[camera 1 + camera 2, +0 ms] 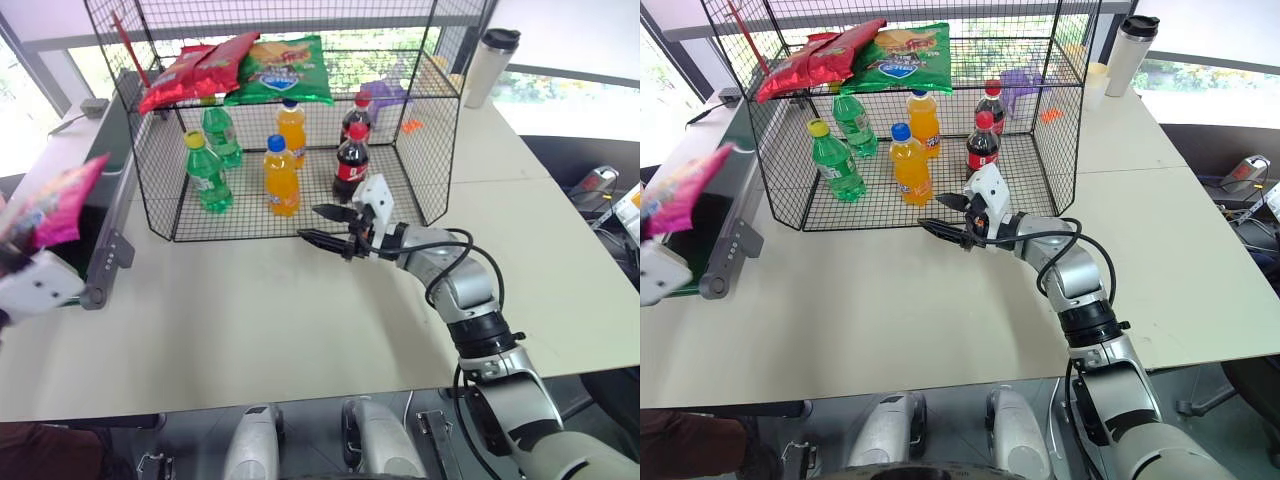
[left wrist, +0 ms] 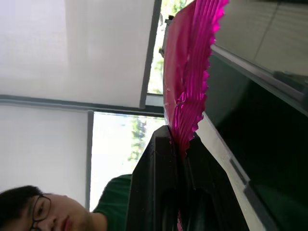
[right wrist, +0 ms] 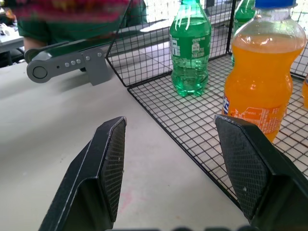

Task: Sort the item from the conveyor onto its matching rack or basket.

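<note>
The magenta-pink crisp bag (image 1: 57,203) hangs in the air at the far left, above the near end of the dark-green conveyor (image 1: 104,215). My left gripper (image 2: 179,140) is shut on the bag's crimped edge, and the bag stands up from the black fingers. The black wire cage's upper shelf (image 1: 432,76) carries red crisp bags (image 1: 196,68) and a green one (image 1: 286,70) on its left half. My right gripper (image 1: 311,224) hovers open and empty over the table, just in front of the cage's lower front edge, pointing left.
Green, orange and cola bottles (image 1: 281,176) stand on the cage's lower wire floor. A travel mug (image 1: 491,64) stands at the back right of the white table (image 1: 260,320). A person (image 2: 114,202) in a green top is beyond the conveyor.
</note>
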Robot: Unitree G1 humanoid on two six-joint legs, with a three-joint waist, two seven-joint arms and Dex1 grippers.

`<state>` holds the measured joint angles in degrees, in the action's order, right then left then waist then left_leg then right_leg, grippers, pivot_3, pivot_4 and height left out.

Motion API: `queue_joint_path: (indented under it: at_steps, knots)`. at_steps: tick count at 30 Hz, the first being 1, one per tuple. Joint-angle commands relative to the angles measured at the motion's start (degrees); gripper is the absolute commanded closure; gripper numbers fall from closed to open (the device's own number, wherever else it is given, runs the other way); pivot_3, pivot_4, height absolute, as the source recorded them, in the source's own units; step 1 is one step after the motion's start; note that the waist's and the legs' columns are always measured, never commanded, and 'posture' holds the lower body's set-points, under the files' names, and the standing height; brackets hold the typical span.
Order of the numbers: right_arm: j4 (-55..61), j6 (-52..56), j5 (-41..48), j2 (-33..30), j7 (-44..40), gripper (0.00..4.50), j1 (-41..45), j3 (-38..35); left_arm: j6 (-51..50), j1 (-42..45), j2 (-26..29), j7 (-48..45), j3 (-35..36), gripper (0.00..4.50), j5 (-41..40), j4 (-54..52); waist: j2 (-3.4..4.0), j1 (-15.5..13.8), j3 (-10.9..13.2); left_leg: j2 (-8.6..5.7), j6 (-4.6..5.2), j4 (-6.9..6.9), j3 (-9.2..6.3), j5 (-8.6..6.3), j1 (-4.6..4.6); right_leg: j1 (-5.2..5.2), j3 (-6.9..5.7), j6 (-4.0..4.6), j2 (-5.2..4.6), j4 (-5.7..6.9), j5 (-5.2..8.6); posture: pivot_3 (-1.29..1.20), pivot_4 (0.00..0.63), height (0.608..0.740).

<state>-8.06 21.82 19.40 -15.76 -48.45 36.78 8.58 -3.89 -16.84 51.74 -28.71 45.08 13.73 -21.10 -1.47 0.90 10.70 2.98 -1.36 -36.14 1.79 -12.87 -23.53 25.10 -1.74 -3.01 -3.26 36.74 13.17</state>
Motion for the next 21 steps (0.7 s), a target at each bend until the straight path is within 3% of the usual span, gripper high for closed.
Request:
queue_joint_path:
  at_steps: [1,6,14,21]
  knots:
    - [-2.2,-2.4,0.9,0.3,-1.0,1.48,3.0,-2.6,-16.6,2.3,4.6,-15.2,12.8,4.47,-15.7,-5.8,0.04,0.1,0.0,-0.01,0.0,0.0,0.0,0.0,0.0,0.0,0.0,0.0,0.0,-0.01,0.0,0.0,0.15,0.74]
    - [-6.3,-3.3,4.1,1.1,-3.5,1.48,6.4,-6.0,-35.7,6.4,13.0,-29.2,26.0,4.47,-28.5,-3.6,0.05,0.3,0.1,0.02,0.0,0.04,-0.04,0.0,0.01,0.02,0.01,-0.04,0.15,0.0,0.01,0.0,0.15,0.74]
    - [-4.2,3.0,11.0,-1.8,-8.8,1.48,7.6,-10.5,-64.6,13.6,24.4,-47.0,39.0,4.47,-47.2,1.8,0.1,0.2,0.1,0.08,0.0,0.08,-0.1,0.0,0.02,0.02,0.04,-0.02,0.28,-0.03,0.04,0.0,0.15,0.74]
    - [0.8,9.6,15.2,-6.9,-14.2,1.48,9.0,-10.5,-69.2,32.2,28.9,-41.4,26.6,4.47,-65.9,6.0,0.15,0.2,0.1,0.07,-0.02,0.07,-0.16,0.01,0.06,-0.05,0.07,0.01,0.3,-0.07,0.05,0.0,0.15,0.74]
